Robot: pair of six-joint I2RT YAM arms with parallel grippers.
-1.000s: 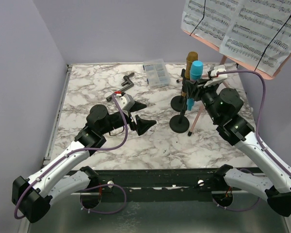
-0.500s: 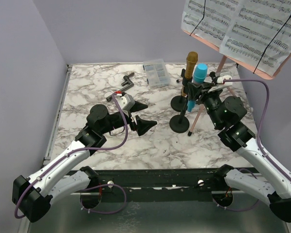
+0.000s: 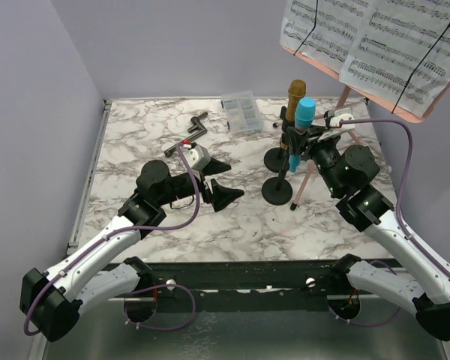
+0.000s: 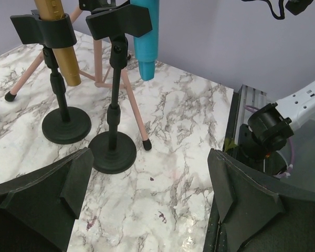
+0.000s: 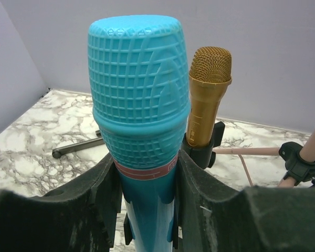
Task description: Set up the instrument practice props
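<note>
Fingers (image 5: pixel 202 202) of our right gripper (image 3: pixel 306 141) clasp the blue microphone (image 3: pixel 305 111), upright beside the nearer black pole's clip, right of centre overhead; our left gripper (image 3: pixel 229 178) gapes wide, empty. We judge seating not yet finished; next, push it into the clip, then release gently without toppling it.

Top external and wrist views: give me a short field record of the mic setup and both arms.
blue microphone: upright beside the clip of the nearer black stand
gold microphone: upright in the clip of the farther black stand
right gripper: fingers closed on the blue microphone below its head
left gripper: open, holding nothing, above the marble table, facing the stands
music rack: pink, back right, music pages on it
clear box: on the table, behind and left of the stands
</note>
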